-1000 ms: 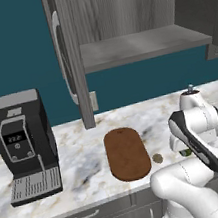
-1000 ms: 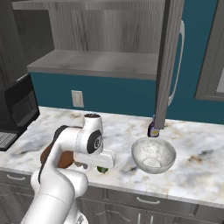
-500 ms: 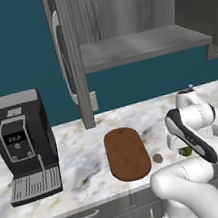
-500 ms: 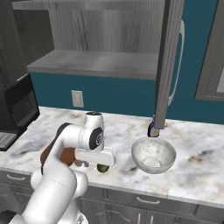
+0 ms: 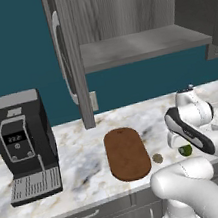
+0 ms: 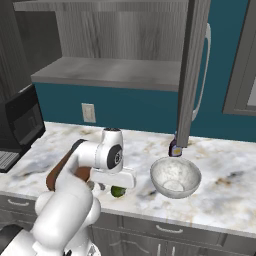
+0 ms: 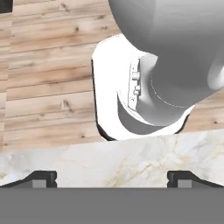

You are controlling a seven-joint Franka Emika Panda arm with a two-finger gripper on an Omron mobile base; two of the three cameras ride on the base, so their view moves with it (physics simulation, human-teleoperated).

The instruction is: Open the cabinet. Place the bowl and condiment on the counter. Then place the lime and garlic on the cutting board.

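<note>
With the cabinet (image 5: 133, 30) open and the bowl (image 6: 175, 177) and condiment (image 6: 174, 148) already down on the worktop (image 5: 79, 157), the fingers (image 7: 41, 178) stand wide and empty above the lime (image 6: 118, 191), beside the garlic (image 5: 158, 158), both just off the cutting board (image 5: 126, 153).
</note>
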